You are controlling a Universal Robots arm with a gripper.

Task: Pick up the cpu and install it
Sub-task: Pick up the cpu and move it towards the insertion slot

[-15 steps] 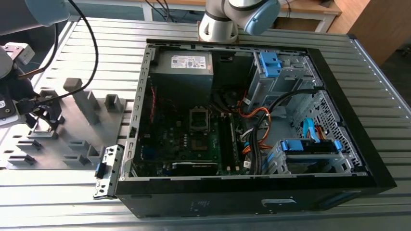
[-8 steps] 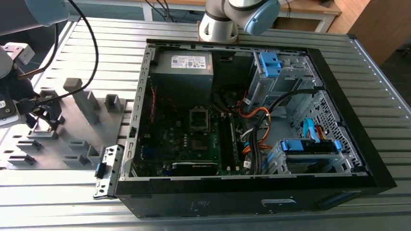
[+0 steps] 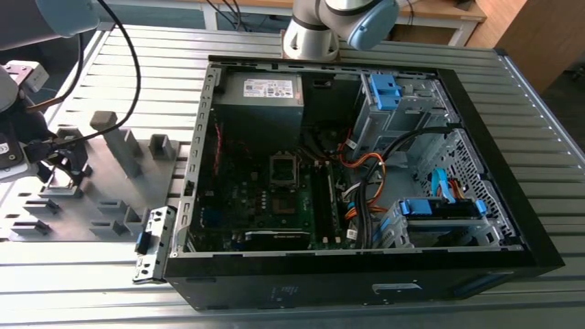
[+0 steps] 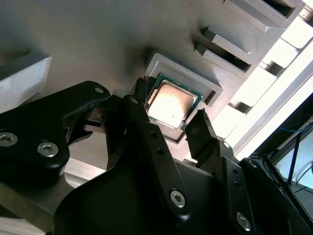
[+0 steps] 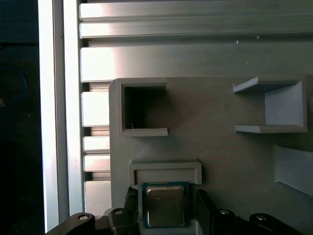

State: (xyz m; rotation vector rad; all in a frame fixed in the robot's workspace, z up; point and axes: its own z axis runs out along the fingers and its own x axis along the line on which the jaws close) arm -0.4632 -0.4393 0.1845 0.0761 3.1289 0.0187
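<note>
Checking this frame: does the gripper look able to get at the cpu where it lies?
Likely yes. In the second wrist view the open gripper hangs over the cpu, fingers at either side of it. The cpu lies flat and uncovered in a recess of the gray tray.

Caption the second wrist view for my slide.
Open gripper straddling the cpu, seated in a recess of the gray holder.

Exterior view looks steeply down from a distance on the slatted aluminium table (image 3: 549,171), open black computer case (image 3: 320,291) and grey moulded plastic parts holder (image 3: 164,179) at the exterior view's left; both wrist views look close-up past the black gripper (image 4: 170,105) (image 5: 166,195) onto that holder, sharing the small square silvery-topped cpu (image 4: 171,104) (image 5: 165,205) in its recess.
</note>
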